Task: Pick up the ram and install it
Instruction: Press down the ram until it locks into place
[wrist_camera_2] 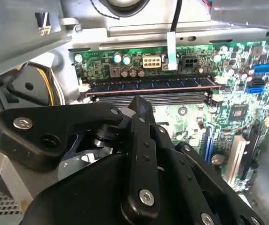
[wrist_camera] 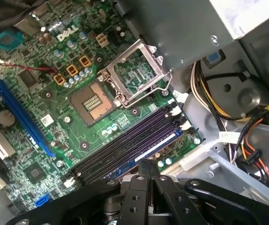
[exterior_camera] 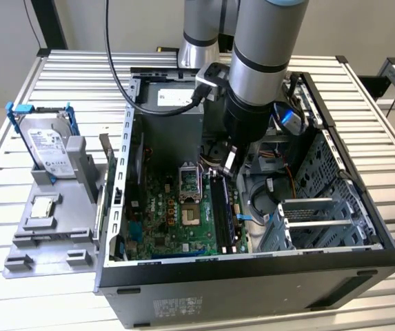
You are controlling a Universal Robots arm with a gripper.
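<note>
Blue along its edge, the ram [wrist_camera_2: 150, 84] is sitting in the slot nearest the case wall, lying level along the slot's whole length with its top edge just above the neighbouring slots [wrist_camera_2: 148, 97], which are bare. In the first wrist view I am seeing the same stick [wrist_camera: 148, 151] running beside the two dark slots, between them and the metal wall. The motherboard [exterior_camera: 176, 221] is lying flat in the open computer case [exterior_camera: 252, 276], which rests on the slatted tabletop [exterior_camera: 18, 289].

I am holding the tool [wrist_camera_2: 139, 101] directly over the slots, its two fingers pressed together into one narrow tip; it is pinching nothing. In the exterior view the arm [exterior_camera: 259, 69] is reaching straight down into the case, with the tool's tip [exterior_camera: 230, 162] near the far end of the slots.

I am judging the pickup and placement as done and the seating step as the one in hand: the stick looks in, but I cannot tell whether the white latches [wrist_camera_2: 83, 87] at the slot's ends have clicked shut. Pressing calls for a straight downward push, centred on the stick's thin edge, spread evenly so neither end is riding high.
</note>
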